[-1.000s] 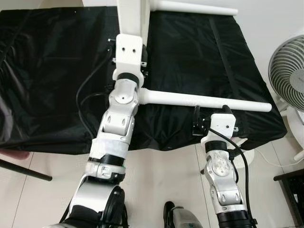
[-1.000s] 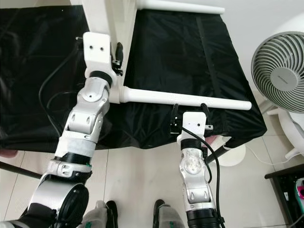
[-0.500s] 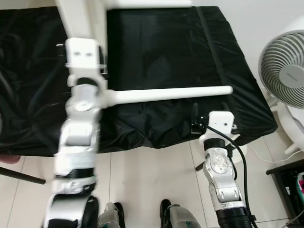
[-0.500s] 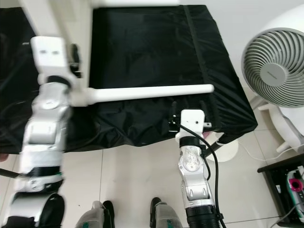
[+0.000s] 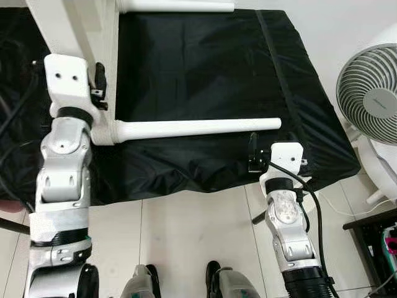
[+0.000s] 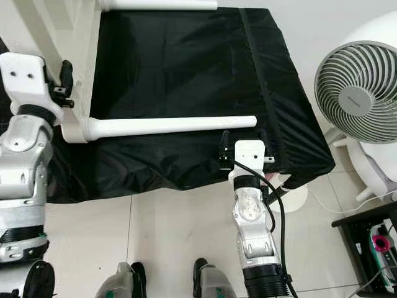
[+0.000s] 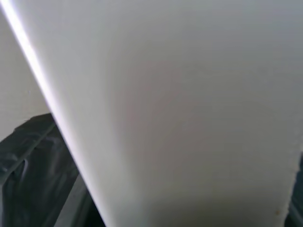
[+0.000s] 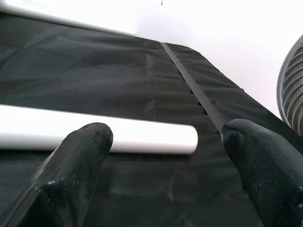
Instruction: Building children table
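Head views: white tabletop [image 5: 74,25] stands at eleven o'clock on the black cover [image 5: 205,81], its leg [image 5: 198,128] reaching toward three; left gripper [image 5: 96,77], grip untellable, likely steadies it. Right wrist view: right gripper [image 8: 165,156] gapes wide just short of the leg's tip, seemingly ready to take it.

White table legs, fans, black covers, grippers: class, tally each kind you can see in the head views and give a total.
White table legs: 2, near and far
White fan: 1
Black cover: 1
Grippers: 2, left gripper, right gripper
Total: 6
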